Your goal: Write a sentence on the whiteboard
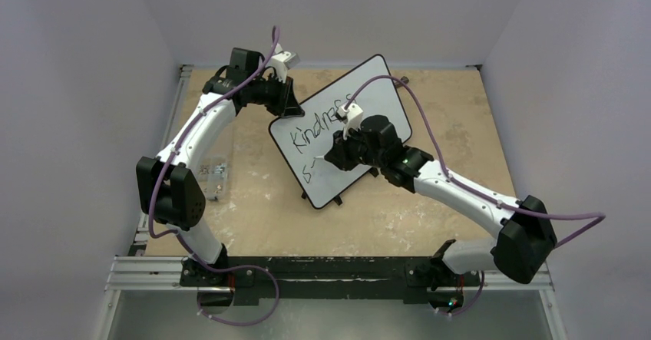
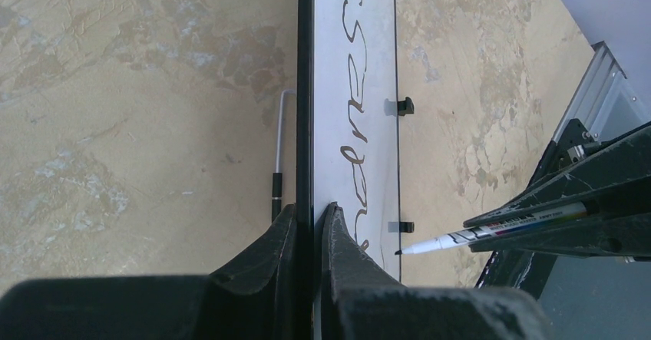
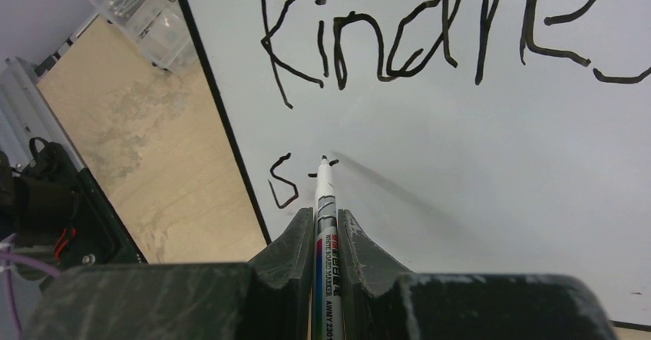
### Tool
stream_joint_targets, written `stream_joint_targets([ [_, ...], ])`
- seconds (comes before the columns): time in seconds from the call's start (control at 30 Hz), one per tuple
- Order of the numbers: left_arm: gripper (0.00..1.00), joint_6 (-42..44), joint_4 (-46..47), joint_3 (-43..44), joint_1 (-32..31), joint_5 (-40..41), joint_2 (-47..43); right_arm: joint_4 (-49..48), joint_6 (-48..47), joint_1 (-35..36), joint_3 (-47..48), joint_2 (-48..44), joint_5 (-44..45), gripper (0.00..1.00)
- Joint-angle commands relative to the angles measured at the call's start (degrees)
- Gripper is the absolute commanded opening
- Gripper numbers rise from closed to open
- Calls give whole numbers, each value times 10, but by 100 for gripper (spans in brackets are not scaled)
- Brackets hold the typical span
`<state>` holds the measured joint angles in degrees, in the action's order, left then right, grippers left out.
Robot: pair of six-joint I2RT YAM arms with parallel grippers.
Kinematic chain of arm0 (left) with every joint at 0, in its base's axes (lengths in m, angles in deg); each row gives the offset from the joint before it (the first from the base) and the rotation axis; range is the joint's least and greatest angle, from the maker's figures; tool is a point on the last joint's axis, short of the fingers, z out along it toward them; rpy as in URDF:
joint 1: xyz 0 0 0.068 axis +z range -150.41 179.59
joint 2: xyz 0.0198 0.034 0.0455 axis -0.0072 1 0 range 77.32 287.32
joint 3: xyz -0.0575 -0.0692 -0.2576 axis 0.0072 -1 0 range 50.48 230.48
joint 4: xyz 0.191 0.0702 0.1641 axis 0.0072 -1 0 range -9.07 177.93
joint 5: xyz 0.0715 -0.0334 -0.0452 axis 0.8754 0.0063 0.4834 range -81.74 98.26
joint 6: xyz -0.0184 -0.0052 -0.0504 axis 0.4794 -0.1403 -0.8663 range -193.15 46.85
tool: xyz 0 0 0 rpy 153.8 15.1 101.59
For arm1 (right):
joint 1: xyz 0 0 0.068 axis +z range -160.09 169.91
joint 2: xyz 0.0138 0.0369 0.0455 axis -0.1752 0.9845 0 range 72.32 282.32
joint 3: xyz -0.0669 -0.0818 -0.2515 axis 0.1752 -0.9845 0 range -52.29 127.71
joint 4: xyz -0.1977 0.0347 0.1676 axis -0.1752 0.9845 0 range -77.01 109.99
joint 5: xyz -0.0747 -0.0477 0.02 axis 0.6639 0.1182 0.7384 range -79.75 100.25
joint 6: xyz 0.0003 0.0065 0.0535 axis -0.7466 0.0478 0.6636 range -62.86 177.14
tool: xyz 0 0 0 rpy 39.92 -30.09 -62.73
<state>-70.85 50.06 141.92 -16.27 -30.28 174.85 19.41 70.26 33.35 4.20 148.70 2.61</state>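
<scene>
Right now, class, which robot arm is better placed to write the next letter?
Right. The right gripper holds the marker, tip by the 's' on the whiteboard; the left gripper is clamped on the board's edge.

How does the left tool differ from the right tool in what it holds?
The left tool clamps the whiteboard by its black rim; the right tool clamps a whiteboard marker. The left tool meets the board edge-on, while the right tool faces it, marker tip at the second line of the sentence. Both are shut.

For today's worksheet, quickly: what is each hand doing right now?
Left hand: closed on the edge of the whiteboard.
Right hand: closed on the marker.
</scene>
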Motion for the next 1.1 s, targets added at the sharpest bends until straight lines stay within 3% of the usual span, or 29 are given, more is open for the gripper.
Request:
stream_joint_targets([
  [0.0, 0, 74, -49, -3, -7, 99, 6, -14, -5, -1, 29, -23, -41, 0],
  [0.53, 0, 74, -49, -3, -7, 97, 3, -32, 21, -1, 44, 28, -25, 0],
  [1.07, 0, 73, -48, -5, -7, 95, 0, -31, 23, -1, -14, 6, -15, 0],
])
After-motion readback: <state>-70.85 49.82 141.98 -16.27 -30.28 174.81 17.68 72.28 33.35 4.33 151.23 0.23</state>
